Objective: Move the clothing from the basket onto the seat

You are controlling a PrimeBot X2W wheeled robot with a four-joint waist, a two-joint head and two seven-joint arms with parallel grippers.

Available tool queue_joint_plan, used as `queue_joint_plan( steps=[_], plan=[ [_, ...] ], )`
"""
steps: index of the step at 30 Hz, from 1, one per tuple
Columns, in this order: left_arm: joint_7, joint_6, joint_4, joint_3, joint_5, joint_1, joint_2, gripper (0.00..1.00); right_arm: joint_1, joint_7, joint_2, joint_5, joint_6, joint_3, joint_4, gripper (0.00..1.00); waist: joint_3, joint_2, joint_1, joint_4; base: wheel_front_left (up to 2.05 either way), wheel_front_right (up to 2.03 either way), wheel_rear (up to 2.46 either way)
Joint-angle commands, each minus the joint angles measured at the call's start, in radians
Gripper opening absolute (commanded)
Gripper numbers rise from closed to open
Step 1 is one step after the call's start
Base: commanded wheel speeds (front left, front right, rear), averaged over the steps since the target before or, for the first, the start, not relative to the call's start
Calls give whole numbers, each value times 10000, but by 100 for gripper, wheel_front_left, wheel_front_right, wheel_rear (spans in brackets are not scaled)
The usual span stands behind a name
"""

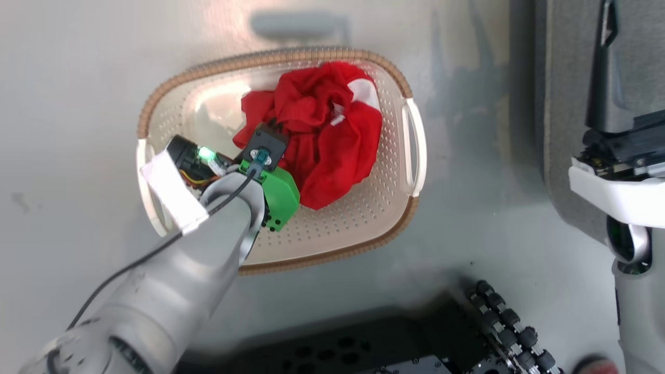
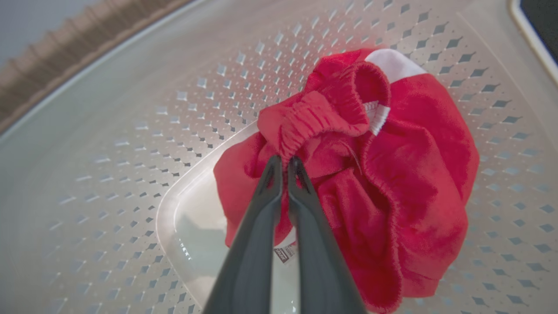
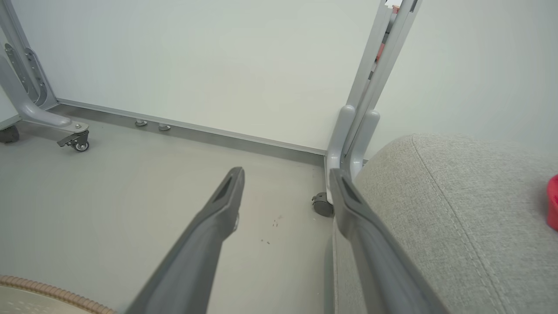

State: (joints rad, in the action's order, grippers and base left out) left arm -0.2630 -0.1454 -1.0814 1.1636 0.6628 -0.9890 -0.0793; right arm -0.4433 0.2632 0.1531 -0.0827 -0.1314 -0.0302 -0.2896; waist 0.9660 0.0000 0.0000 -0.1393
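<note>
A crumpled heap of red clothing (image 1: 322,130) with white panels lies in the oval cream basket (image 1: 358,218), toward its right half. My left gripper (image 2: 283,162) reaches down into the basket and is shut on a fold of the clothing (image 2: 392,174) just below its gathered elastic band. In the head view the left wrist (image 1: 265,156) covers its fingers. My right gripper (image 3: 285,174) stands open over the floor, its right finger close beside the grey seat (image 3: 457,209). A bit of red (image 3: 552,200) shows on the seat at that view's right edge.
The basket stands on a pale grey floor, with the seat (image 1: 561,130) to its right. A white partition on grey wheeled legs (image 3: 74,139) stands behind. A caster (image 3: 322,205) sits by the seat's corner. My dark base (image 1: 499,322) is at the bottom of the head view.
</note>
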Motion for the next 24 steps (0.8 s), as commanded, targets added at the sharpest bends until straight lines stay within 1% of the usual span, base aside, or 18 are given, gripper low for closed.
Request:
queue_joint_plan(
  steps=[1,4,9,13,16,20,24],
  plan=[
    [-6,-116,273,-187,-215,472,-236,0,149,22,-35,11,15,46,85,100,-944,0,0,133,0,0,0],
    [-9,-329,1282,-842,-632,1159,-496,0,311,22,-99,-25,16,126,273,100,-1617,0,0,230,0,0,0],
    [-12,-522,2691,-1972,-1447,2443,-775,0,623,21,-132,-57,16,303,627,100,-2784,0,0,392,0,0,0],
    [-13,-432,3882,-3065,-2179,3597,-758,0,1021,21,-148,-103,16,331,915,100,-3926,0,0,549,0,0,0],
    [-12,-343,4751,-3833,-2708,4411,-622,0,1355,21,-112,-156,15,293,1078,100,-4660,0,0,653,0,0,0],
    [-12,44,6082,-4903,-3452,5598,-403,0,1823,21,-82,-202,15,219,1268,100,-5624,0,0,808,0,0,0],
    [-12,689,7605,-5912,-4102,6750,-141,0,2288,22,-95,-239,15,163,1411,100,-6477,0,0,940,0,0,0]
  ],
)
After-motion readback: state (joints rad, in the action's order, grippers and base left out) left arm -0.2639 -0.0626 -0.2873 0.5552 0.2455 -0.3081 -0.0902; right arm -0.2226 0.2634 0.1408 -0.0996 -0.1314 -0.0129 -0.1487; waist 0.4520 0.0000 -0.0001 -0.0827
